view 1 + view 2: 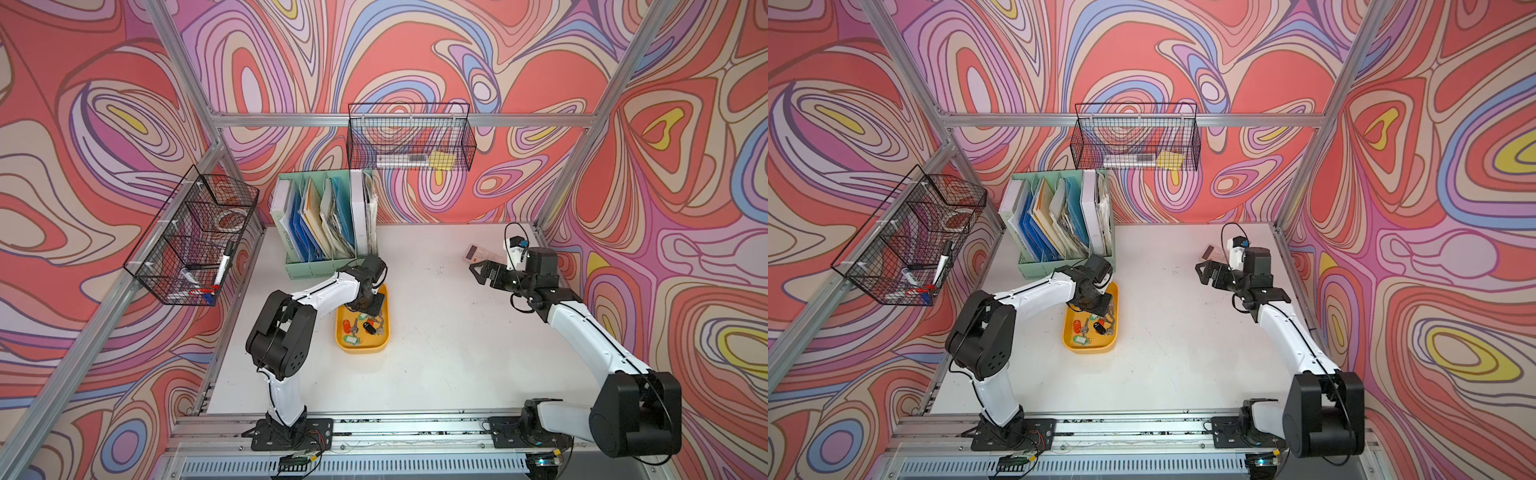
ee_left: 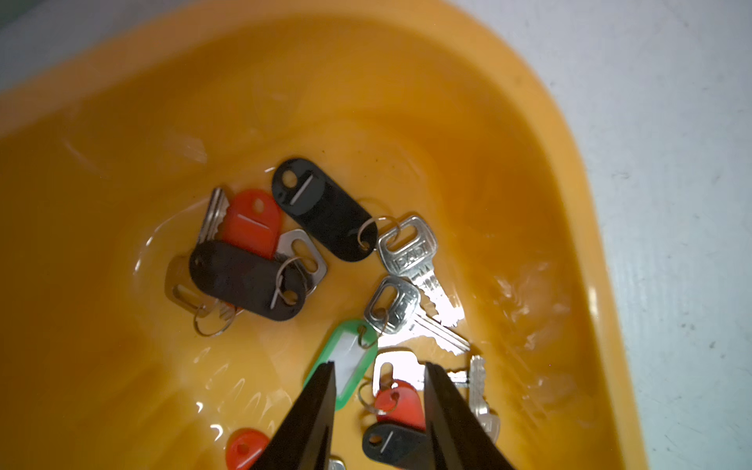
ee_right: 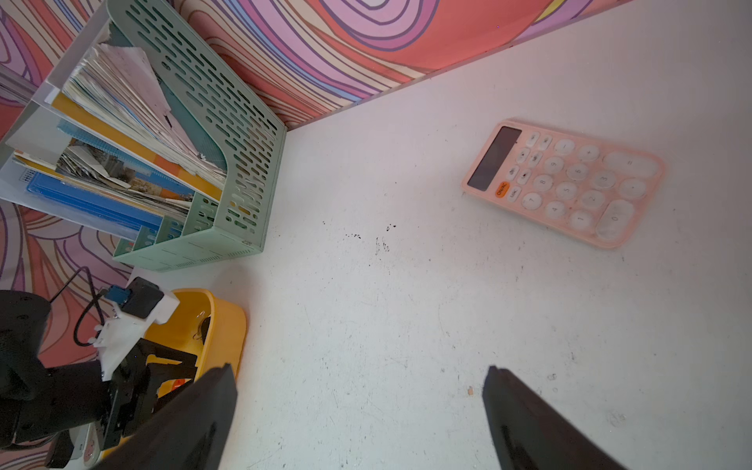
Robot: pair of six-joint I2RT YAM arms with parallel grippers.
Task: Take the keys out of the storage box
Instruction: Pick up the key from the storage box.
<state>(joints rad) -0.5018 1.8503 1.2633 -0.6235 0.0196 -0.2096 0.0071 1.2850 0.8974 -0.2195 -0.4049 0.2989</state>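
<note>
The yellow storage box [image 1: 362,348] [image 1: 1090,349] lies on the white table, left of centre. Inside it lie the keys [image 1: 360,327] [image 1: 1093,328], several silver sets with red, green and black tags. My left gripper [image 1: 370,309] [image 2: 380,366] points down into the far half of the box. Its jaws stand part-way apart around a red tag [image 2: 401,403] and a silver key head [image 2: 401,366]. One finger overlaps a green tag [image 2: 349,362]. Nothing is lifted. My right gripper [image 1: 478,272] [image 3: 361,369] hangs wide open over bare table at the far right, holding nothing.
A mint-green file holder [image 1: 320,266] [image 3: 228,162] full of papers stands just behind the box. A pink calculator [image 1: 473,252] [image 3: 565,183] lies at the far right, beyond the right gripper. Black wire baskets hang on the back wall [image 1: 409,137] and the left wall [image 1: 191,237].
</note>
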